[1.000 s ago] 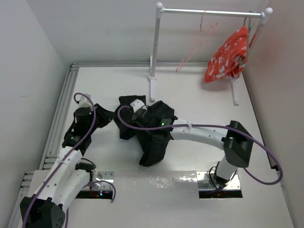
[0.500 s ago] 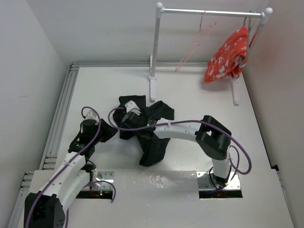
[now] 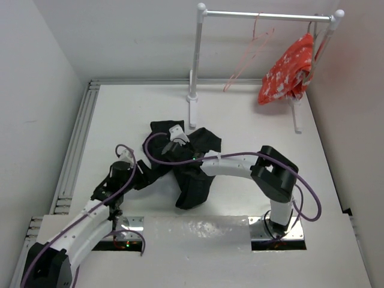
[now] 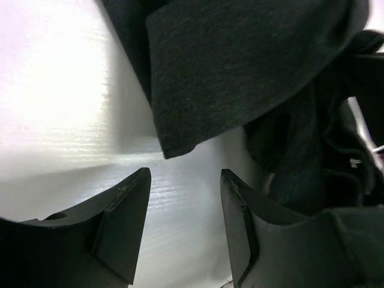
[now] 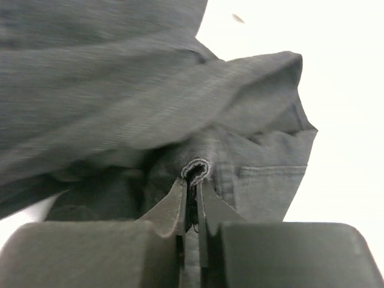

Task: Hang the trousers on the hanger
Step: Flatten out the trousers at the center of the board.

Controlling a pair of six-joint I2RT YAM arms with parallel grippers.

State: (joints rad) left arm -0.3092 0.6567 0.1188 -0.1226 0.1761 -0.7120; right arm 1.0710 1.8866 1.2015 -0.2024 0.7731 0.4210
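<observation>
Task judged barely begun: the left gripper (image 4: 183, 180) stands apart and empty just short of a hem, the trousers (image 3: 193, 186) lie heaped mid-bench (image 3: 252, 132) with the right gripper (image 5: 191, 201) clamped on a fold, and the hanger (image 3: 247, 60) hangs bare above the far edge.

trousers (image 3: 193, 180): we count one black pair
hanger (image 3: 249, 59): we count one, pink
patterned cloth (image 3: 287, 72): one, red and white
rail stand (image 3: 195, 60): one
arms: two, left arm (image 3: 90, 211) and right arm (image 3: 240, 165)
claws: two, left claw (image 4: 185, 175) and right claw (image 5: 191, 191)
bench (image 3: 252, 126): one
</observation>
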